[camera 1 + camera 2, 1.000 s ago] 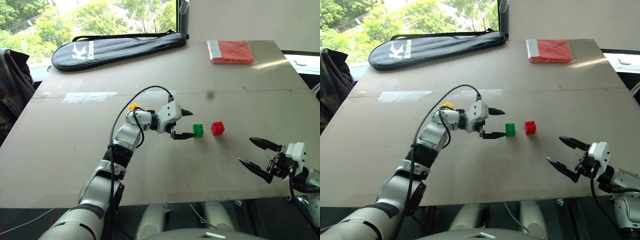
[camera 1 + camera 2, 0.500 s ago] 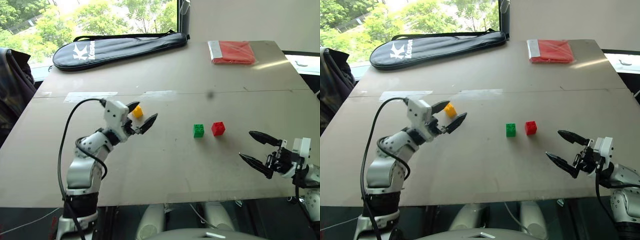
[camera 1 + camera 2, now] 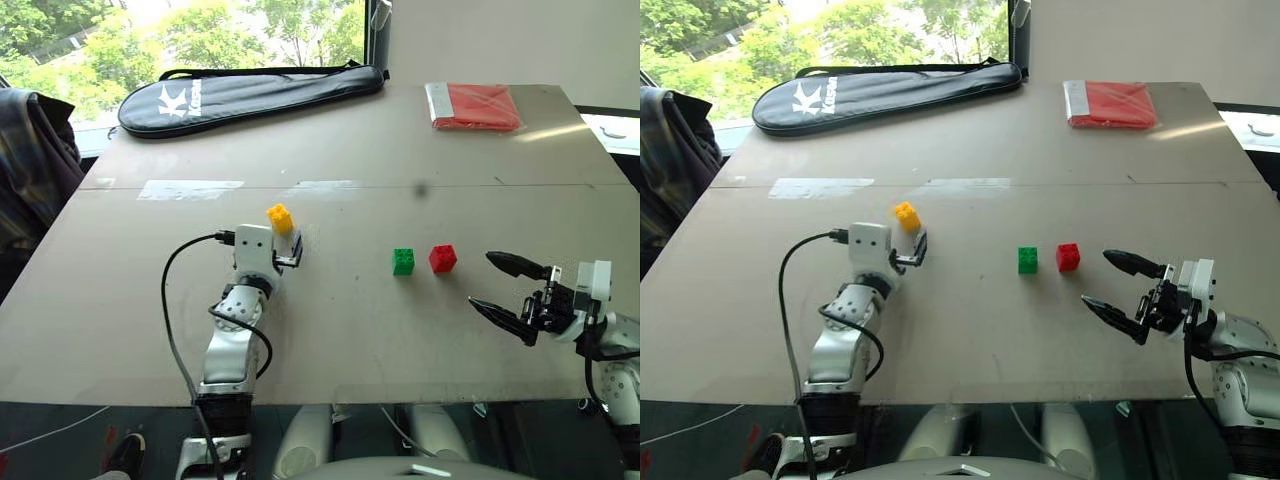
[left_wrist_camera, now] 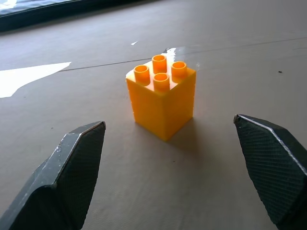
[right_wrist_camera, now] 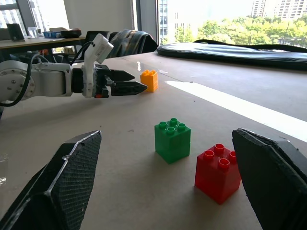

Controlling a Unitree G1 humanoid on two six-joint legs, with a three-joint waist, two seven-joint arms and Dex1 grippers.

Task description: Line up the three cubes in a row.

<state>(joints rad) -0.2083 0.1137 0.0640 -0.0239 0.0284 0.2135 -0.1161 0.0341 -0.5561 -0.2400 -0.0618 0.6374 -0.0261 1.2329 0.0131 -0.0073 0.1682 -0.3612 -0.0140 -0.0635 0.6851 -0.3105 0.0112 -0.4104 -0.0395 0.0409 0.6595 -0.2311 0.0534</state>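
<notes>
On the brown table (image 3: 350,140) a yellow cube (image 3: 280,217) stands alone to the left of centre. A green cube (image 3: 403,261) and a red cube (image 3: 442,259) sit side by side further right, a small gap between them. My left gripper (image 3: 286,250) is open and level just short of the yellow cube, pointing at it. In the left wrist view the cube (image 4: 161,96) stands a little ahead of both fingertips (image 4: 81,148), untouched. My right gripper (image 3: 481,279) hangs open and empty to the right of the red cube, facing both cubes.
A long black racket bag (image 3: 250,90) lies along the far left edge. A flat red packet (image 3: 475,105) sits at the far right corner. White tape (image 3: 190,190) marks the table's seam. A dark jacket (image 3: 30,160) hangs off the left side.
My left arm swung away from beside the green cube, back to the left, and turned to face the yellow cube. The right gripper rose slightly. No cube moved.
</notes>
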